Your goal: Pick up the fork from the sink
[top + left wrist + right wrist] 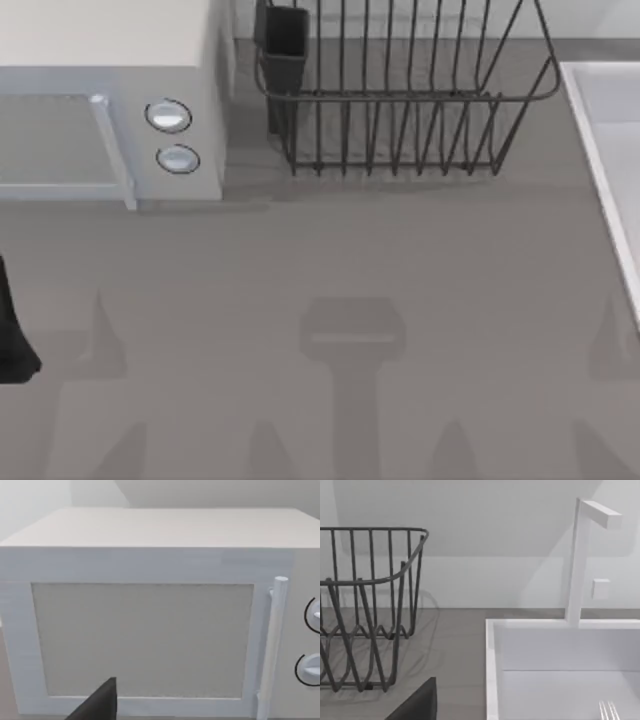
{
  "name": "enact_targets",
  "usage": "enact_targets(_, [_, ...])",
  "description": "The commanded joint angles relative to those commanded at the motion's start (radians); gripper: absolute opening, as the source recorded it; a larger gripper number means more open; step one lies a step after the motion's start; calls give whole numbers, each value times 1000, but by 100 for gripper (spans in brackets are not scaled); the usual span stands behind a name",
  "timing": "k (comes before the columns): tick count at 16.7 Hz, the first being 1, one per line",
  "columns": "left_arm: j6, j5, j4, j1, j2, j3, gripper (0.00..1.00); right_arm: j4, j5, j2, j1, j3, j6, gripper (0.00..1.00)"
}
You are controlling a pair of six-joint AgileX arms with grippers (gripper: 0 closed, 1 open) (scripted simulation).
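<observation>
- At the far left of the top view, the left arm shows as a dark shape cut by the table's left edge; whether its fingers are spread or closed cannot be told
- In the left wrist view a dark finger of the left gripper pokes in, facing the microwave's door; its partner finger is out of frame
- The white microwave stands at the far left of the table, its vertical bar handle and two round knobs facing the near side
- The grey table lies bare from the microwave's front to the near edge, a wide open stretch marked by soft shadows
- The dark wire dish rack sits at the far middle, with a dark cup-like holder at its far-left corner; a narrow gap parts it from the microwave
- A strip of table parts the rack's right side from the sink, whose pale raised rim runs along the right edge
- In the right wrist view a dark finger of the right gripper juts in over the table, between rack and sink; its spread cannot be told
- A white faucet rises from the sink's far rim before a pale wall
- The fork lies inside the basin, its silver tines just visible on the floor, apart from the left wall
</observation>
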Motion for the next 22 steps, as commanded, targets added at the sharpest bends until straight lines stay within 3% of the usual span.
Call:
enact_targets(14, [0,0,0,0,0,0,100,-15,0,28,-3,26,-3,100])
enact_targets(22, [0,0,0,0,0,0,100,-264,3,500,-59,461,-58,100])
